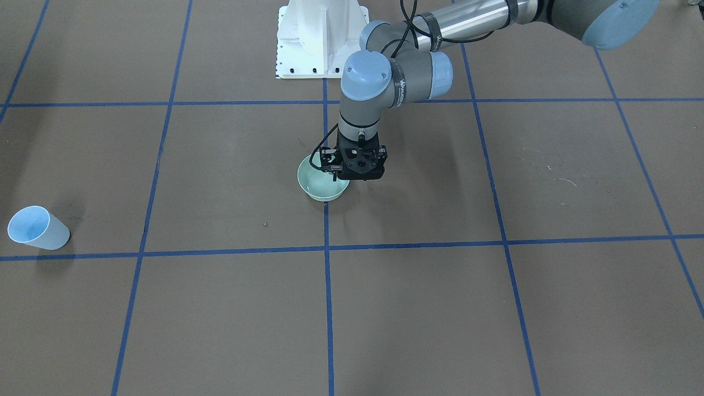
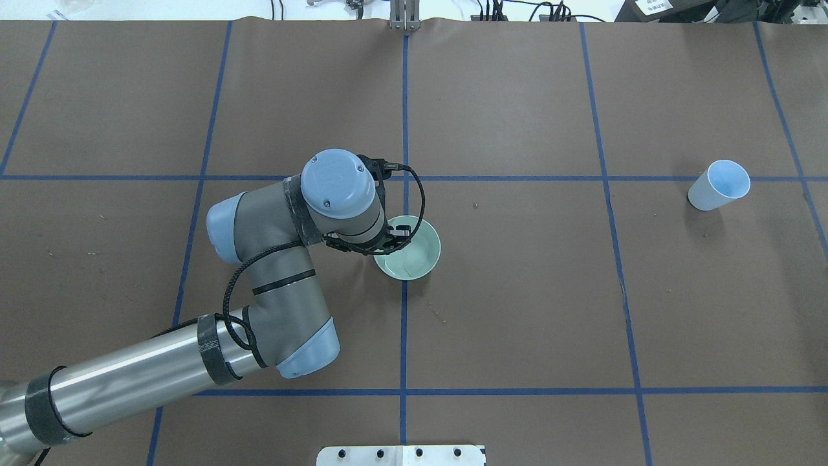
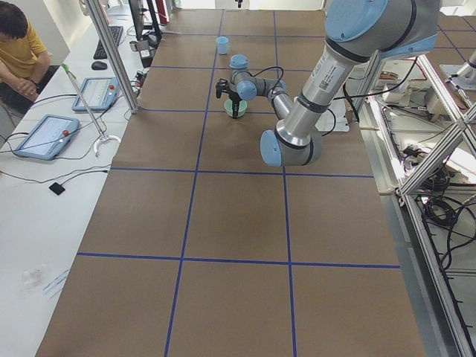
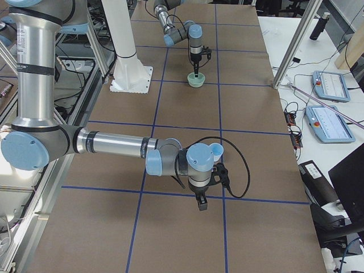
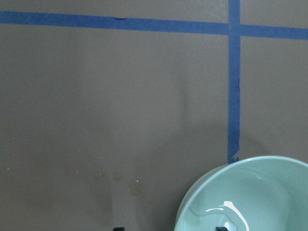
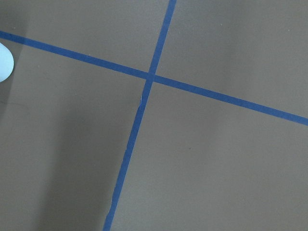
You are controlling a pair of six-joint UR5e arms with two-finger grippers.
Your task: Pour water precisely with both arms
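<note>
Your left pincer [image 1: 347, 176] straddled the rim of the bowl [image 1: 316, 187], unclenched.
The cup [image 1: 36, 226] stood far off, nearer the right pincer [image 4: 199, 206]; that pincer held nothing.

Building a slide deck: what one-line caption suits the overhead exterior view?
Left gripper straddles a pale green bowl's rim at table centre; a light blue cup sits far right.

Even, diffuse lighting from above; all views sharp. Soft shadows fall beside the green bowl [image 1: 318, 186]. White glare sits inside the bowl.
</note>
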